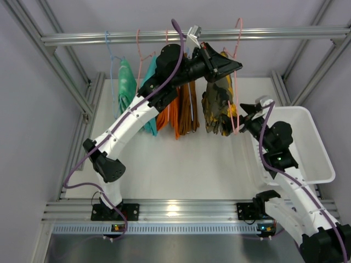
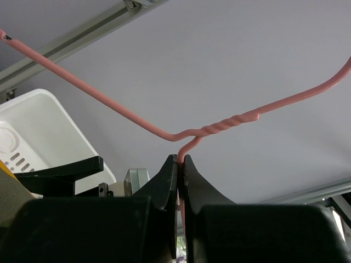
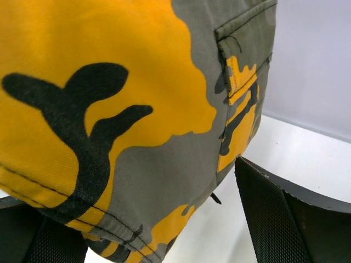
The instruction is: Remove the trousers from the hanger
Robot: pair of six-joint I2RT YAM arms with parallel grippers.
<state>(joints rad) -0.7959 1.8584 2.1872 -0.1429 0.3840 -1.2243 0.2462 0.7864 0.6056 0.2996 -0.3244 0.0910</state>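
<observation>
The yellow-and-dark patterned trousers [image 1: 218, 107] hang from a pink wire hanger [image 1: 238, 33] on the top rail. My left gripper [image 1: 229, 66] is shut on the hanger's wire just below its twisted neck; in the left wrist view the hanger [image 2: 219, 127] rises out of the closed left gripper [image 2: 181, 160]. My right gripper [image 1: 245, 118] is open at the trousers' lower right edge. In the right wrist view the trousers [image 3: 109, 82] fill the frame and their lower hem hangs between the spread fingers [image 3: 285, 213].
Green [image 1: 126, 82], teal [image 1: 149, 76], orange [image 1: 174, 115] and brown [image 1: 189, 107] trousers hang on other hangers to the left, behind the left arm. A white bin [image 1: 323, 156] stands at the right, beside the right arm. Metal frame posts border the table.
</observation>
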